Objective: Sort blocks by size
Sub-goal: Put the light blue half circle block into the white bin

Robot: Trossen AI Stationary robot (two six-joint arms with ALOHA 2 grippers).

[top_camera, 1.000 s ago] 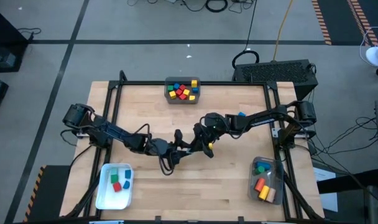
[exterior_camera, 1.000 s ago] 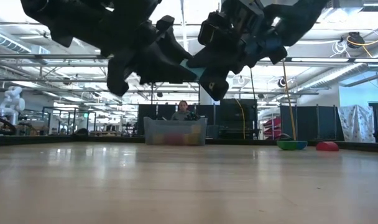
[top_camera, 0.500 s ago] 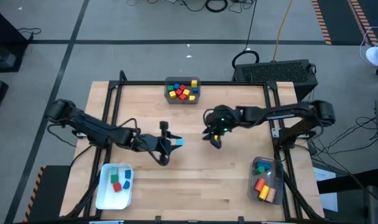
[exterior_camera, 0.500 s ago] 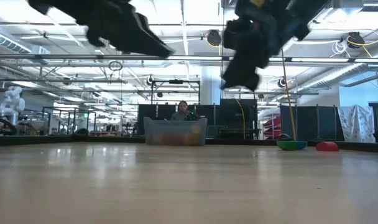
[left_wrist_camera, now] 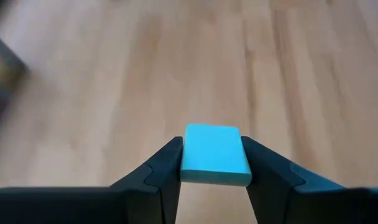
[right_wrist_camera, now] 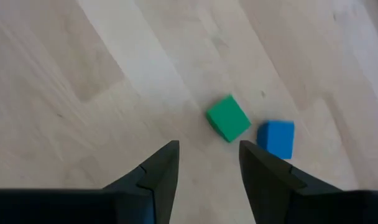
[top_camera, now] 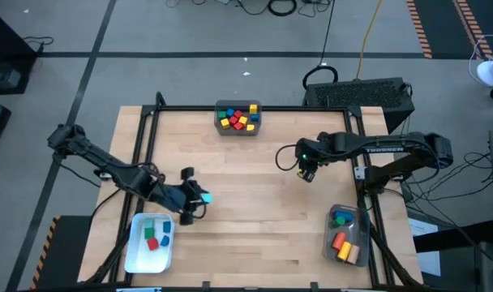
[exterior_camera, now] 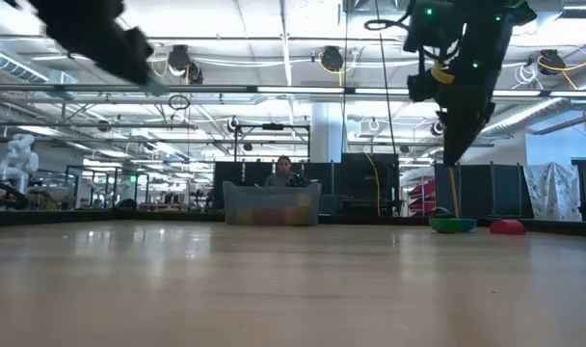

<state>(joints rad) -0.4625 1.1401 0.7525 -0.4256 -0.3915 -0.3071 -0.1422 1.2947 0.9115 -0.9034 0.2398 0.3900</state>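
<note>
My left gripper [top_camera: 198, 198] is shut on a cyan block [left_wrist_camera: 214, 152] above the table's left half, close to the white tray [top_camera: 137, 251]. The cyan block also shows in the high view [top_camera: 205, 197]. My right gripper [top_camera: 305, 171] is open and empty above the table's right half. In the right wrist view [right_wrist_camera: 207, 149] a green cube [right_wrist_camera: 228, 117] and a blue cube [right_wrist_camera: 276, 138] lie on the wood ahead of its fingers. Several blocks lie in the grey bin [top_camera: 224, 109] at the far edge. My left gripper pinches the cyan block by two opposite sides [left_wrist_camera: 189, 163] between its two fingers. The fingers come from the table's left side. The block sits level between them, lifted clear of the table.
The white tray holds red, green and blue blocks. A clear bin [top_camera: 356, 217] at the near right holds orange, yellow and blue pieces. A black frame [top_camera: 145, 138] runs along the table's sides. Bare wood lies in the middle [top_camera: 246, 219].
Both grippers stood close together over the table's middle with the cyan block between them. My left gripper has gone toward the left edge, carrying the cyan block clear of the table. My right gripper has drawn back toward the right edge without it.
</note>
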